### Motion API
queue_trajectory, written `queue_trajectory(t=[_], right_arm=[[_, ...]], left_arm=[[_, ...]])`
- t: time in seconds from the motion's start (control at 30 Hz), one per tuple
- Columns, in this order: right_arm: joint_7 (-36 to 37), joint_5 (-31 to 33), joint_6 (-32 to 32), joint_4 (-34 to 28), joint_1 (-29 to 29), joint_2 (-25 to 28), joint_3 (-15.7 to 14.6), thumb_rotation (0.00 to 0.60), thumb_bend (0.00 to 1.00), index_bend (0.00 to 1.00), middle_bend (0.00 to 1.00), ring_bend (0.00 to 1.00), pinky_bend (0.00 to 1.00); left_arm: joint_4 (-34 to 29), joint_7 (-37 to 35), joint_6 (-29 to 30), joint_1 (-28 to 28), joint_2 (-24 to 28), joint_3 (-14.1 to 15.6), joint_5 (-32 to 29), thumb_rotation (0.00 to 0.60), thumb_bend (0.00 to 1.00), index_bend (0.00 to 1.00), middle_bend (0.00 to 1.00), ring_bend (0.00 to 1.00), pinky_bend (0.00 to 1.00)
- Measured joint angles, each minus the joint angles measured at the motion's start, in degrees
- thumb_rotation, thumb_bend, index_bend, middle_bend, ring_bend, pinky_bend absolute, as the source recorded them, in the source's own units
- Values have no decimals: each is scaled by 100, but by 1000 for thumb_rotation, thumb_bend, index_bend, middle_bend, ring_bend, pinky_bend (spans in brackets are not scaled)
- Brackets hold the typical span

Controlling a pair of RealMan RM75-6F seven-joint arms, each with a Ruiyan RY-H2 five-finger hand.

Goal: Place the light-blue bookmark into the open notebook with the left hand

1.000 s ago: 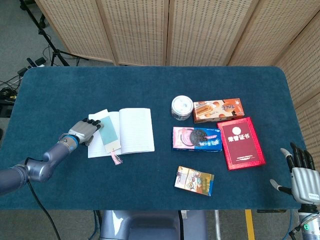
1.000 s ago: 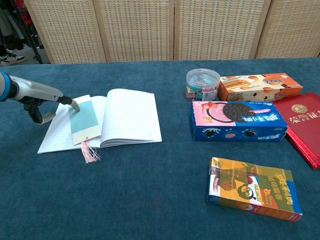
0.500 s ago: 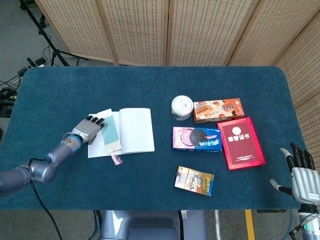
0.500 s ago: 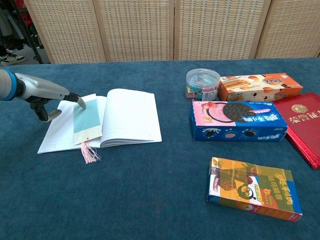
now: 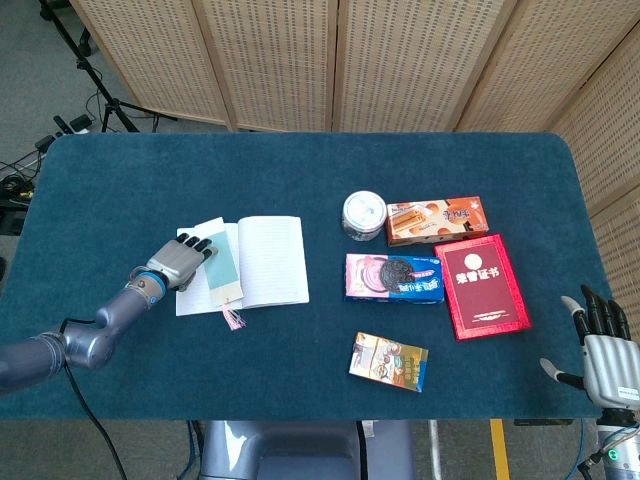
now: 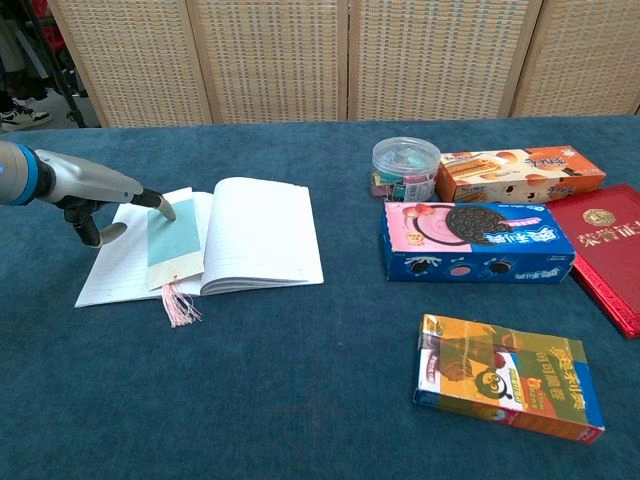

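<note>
progress: we see the light-blue bookmark lying on the open notebook | left hand fingers spread, touching its top edge | left: keep pushing the bookmark toward the spine

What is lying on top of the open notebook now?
The light-blue bookmark lies on the open notebook's left page, its pink tassel hanging past the lower edge. The left hand's fingers touch its upper end, covering that corner.

Matt blue cloth table; paper notebook; glossy red booklet.
</note>
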Motion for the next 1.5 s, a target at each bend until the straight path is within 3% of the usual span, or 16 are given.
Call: queue_trajectory(t=[1.5], right_arm=[[50, -17, 57, -4, -30, 14, 22, 600, 105, 122, 0, 0, 0]], left_arm=[[-140, 305, 124, -27, -170, -45, 152, 600, 739, 0, 0, 0, 0]])
